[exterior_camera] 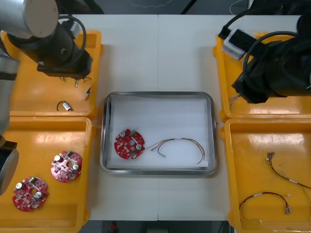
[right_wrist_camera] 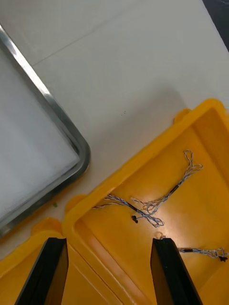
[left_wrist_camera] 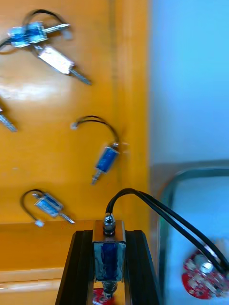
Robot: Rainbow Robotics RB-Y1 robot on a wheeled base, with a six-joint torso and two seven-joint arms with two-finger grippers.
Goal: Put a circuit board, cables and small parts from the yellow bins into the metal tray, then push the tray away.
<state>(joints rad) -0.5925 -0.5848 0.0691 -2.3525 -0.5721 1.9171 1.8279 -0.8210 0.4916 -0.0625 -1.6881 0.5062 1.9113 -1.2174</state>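
My left gripper [left_wrist_camera: 109, 238] hangs over the far left yellow bin [exterior_camera: 29, 97], shut on a small metal part [left_wrist_camera: 109, 255] whose black wires loop out toward the tray. Several more small metal parts [left_wrist_camera: 106, 159] lie in that bin beneath it. In the metal tray [exterior_camera: 158, 95] lie a red circuit board [exterior_camera: 129, 144] and a red and yellow cable [exterior_camera: 181, 144]. My right gripper [right_wrist_camera: 109, 243] is open above the near rim of the far right yellow bin [right_wrist_camera: 191, 128], where twisted blue and white cables [right_wrist_camera: 143, 206] lie just beyond its fingertips.
The near left bin [exterior_camera: 48, 131] holds two red circuit boards [exterior_camera: 66, 166]. The near right bin [exterior_camera: 252, 141] holds red and yellow cables [exterior_camera: 262, 198]. The tray's corner [right_wrist_camera: 76, 143] sits close to the far right bin.
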